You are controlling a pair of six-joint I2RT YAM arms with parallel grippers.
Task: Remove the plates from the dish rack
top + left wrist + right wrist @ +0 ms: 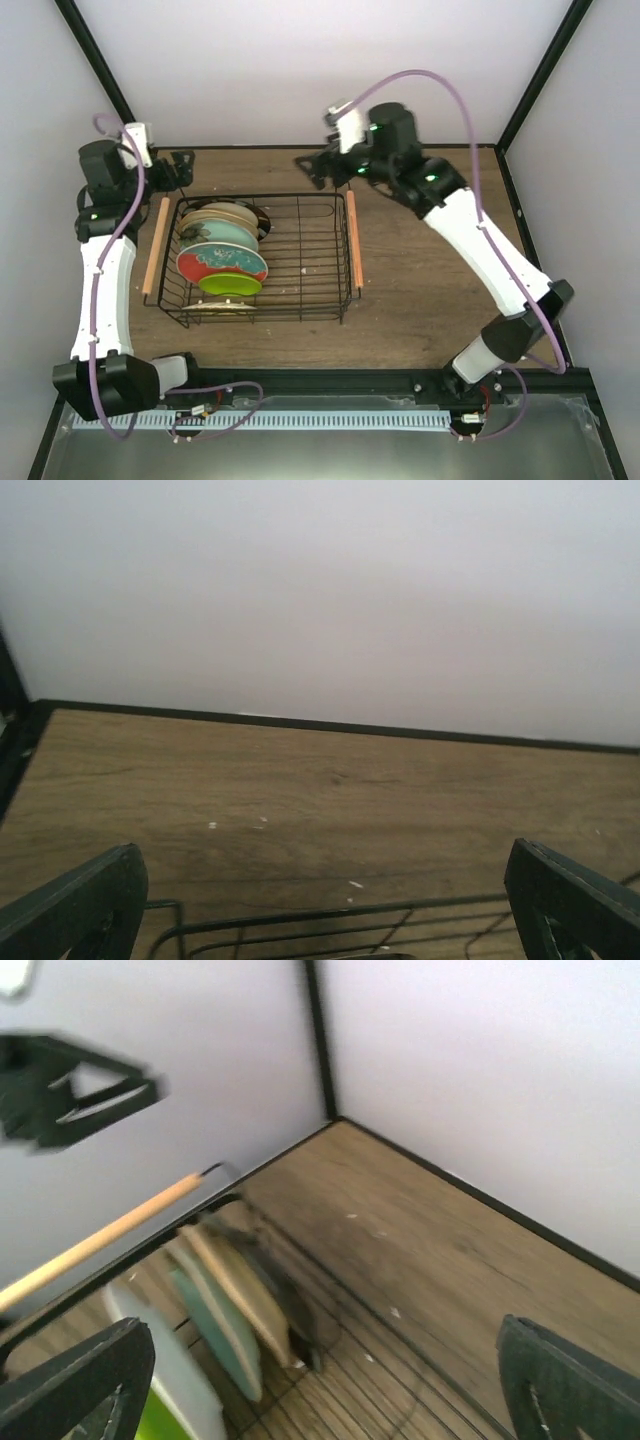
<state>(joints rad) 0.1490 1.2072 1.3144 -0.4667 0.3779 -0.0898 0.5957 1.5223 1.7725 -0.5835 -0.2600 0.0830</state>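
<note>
- Left gripper (175,170), top view: it hangs by the far-left corner of the dish rack (310,262), jaws apart and gripping nothing.
- Right gripper (315,165), same view: it sits near the rack's far rim, towards the right side, jaws spread and empty.
- The black wire rack stands on the wooden table (430,300), with a left handle (153,245) and a right handle (353,240) of light wood along its two sides.
- The plates (225,250) stand packed in the rack's left part. A pale cream plate is nearest, followed by a lime-green plate, a red plate (222,262) with a teal flower, a pale teal plate (225,237) and a beige plate (225,215).
- Left wrist view: both fingers (75,905) stand wide apart with only bare table between them. A strip of the rack's rim wire (330,913) runs along the bottom, and a pale wall (320,600) rises behind.
- Right wrist view: the fingers (560,1380) are spread wide and hold nothing. Below them the plates lean in the rack. The beige one (235,1290) is beside the teal one (215,1330), and a lime-green edge (175,1420) shows at the bottom.
- A wooden rod handle (110,1230) crosses the left side of this view, which is blurred.
</note>
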